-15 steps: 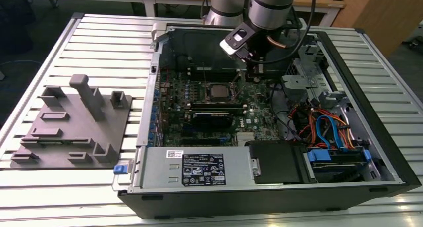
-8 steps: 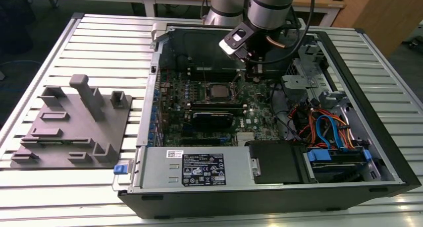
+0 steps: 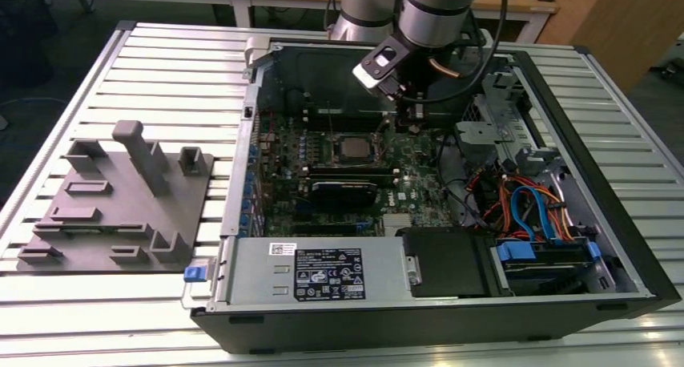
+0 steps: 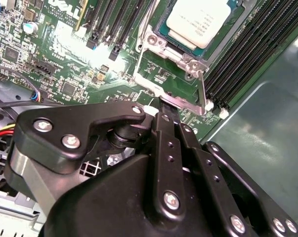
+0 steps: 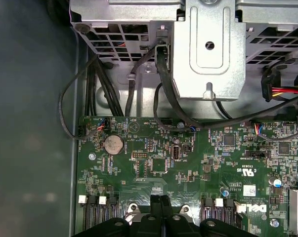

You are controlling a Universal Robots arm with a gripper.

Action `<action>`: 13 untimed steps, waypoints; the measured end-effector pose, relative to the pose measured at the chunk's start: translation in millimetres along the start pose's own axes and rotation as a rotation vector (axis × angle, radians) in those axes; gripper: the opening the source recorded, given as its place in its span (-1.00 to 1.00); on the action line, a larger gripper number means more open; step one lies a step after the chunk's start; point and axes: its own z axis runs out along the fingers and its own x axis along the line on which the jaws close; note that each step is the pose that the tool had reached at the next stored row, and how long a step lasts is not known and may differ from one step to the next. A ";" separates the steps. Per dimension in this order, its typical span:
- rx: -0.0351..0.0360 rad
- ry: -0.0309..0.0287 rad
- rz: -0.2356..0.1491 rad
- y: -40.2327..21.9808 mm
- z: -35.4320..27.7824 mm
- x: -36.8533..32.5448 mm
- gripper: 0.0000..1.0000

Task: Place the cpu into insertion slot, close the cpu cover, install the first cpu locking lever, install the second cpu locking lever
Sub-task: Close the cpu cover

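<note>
Gripper [image 4: 161, 107] fingers together at the cover [image 4: 156, 42] edge — cpu [image 4: 200, 22] seated inside, memory slots [image 4: 242, 54] crowding one side

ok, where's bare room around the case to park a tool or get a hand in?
Bare table slats beyond the grey fixture plate and in front of it; a narrow strip on the exterior view's right of the PC case. Inside is crowded: pincer by the cpu, cables beside the motherboard.
</note>
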 end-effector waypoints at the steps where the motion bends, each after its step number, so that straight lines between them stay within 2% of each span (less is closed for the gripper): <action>1: 0.0000 0.0000 0.000 -0.2 0.0 0.0 -0.79; 13: 0.0000 0.0000 0.000 -5.7 -0.1 0.0 -0.79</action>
